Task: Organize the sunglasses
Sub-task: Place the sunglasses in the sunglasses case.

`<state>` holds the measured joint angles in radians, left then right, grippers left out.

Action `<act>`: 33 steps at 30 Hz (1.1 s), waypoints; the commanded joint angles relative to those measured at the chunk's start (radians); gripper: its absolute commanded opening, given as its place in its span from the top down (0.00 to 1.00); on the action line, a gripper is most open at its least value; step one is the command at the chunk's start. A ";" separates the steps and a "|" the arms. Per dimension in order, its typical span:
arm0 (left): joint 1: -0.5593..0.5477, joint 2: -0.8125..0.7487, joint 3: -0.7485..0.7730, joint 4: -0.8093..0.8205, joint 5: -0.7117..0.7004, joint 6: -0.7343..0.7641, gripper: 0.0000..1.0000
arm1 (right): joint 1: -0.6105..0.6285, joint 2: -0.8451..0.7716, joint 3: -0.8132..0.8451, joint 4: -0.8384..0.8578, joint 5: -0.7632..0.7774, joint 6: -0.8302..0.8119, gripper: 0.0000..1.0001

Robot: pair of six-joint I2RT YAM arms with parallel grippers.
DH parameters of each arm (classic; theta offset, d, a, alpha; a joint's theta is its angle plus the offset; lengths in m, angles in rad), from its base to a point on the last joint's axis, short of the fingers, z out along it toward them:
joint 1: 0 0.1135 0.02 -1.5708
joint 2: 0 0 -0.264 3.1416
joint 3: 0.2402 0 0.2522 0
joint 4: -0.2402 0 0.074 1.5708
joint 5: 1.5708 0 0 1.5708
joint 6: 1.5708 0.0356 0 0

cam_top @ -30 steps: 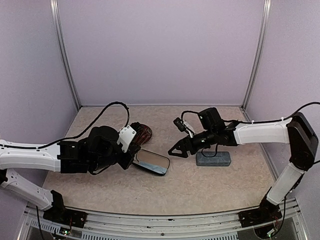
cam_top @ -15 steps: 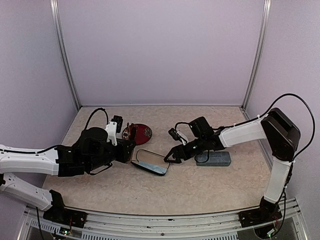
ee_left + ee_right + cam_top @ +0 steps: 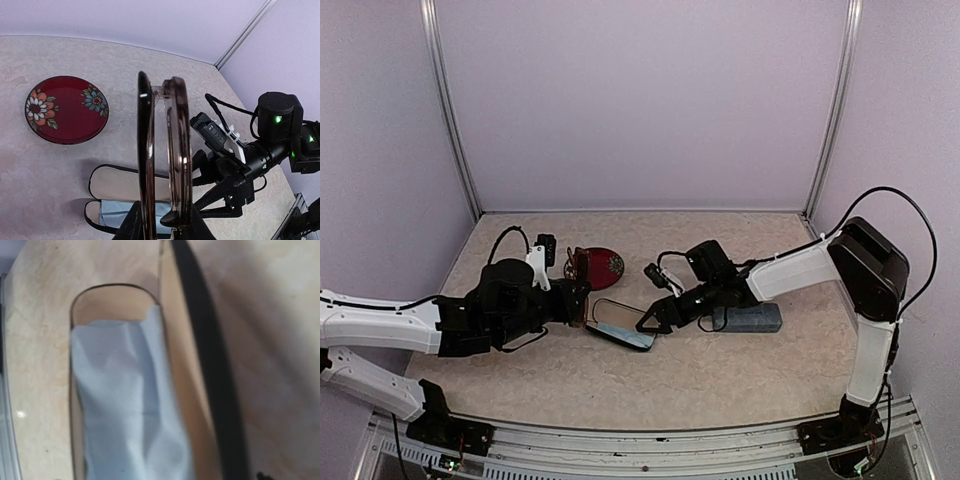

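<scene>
Beige marbled table bore red floral plate rear left; open black case centre; closed grey-blue case to its right.

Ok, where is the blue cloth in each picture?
Top external: blue cloth lies mid-table inside the open case.
Left wrist: cloth at the bottom edge, left of centre.
Right wrist: cloth close up, filling the left-middle.
Shared landmark: the case's black rim around it.

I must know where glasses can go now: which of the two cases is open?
The black case in the middle: it lies open, a light-blue cloth inside. The grey-blue case by the right arm is shut.
</scene>
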<state>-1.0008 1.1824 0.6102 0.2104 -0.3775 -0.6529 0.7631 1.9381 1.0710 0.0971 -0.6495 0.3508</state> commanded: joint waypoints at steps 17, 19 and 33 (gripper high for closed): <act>0.023 0.064 -0.093 0.217 -0.012 -0.243 0.75 | 0.097 -0.064 -0.068 0.082 0.047 0.070 0.20; 0.028 0.091 -0.073 0.215 -0.006 -0.260 0.75 | 0.102 -0.073 -0.076 0.087 0.046 0.073 0.20; 0.034 0.304 0.025 0.274 0.080 -0.352 0.73 | 0.109 -0.114 -0.132 0.089 0.075 0.054 0.20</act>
<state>-0.9745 1.4384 0.5800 0.4355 -0.3370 -0.9707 0.8623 1.8538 0.9562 0.1768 -0.6003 0.4194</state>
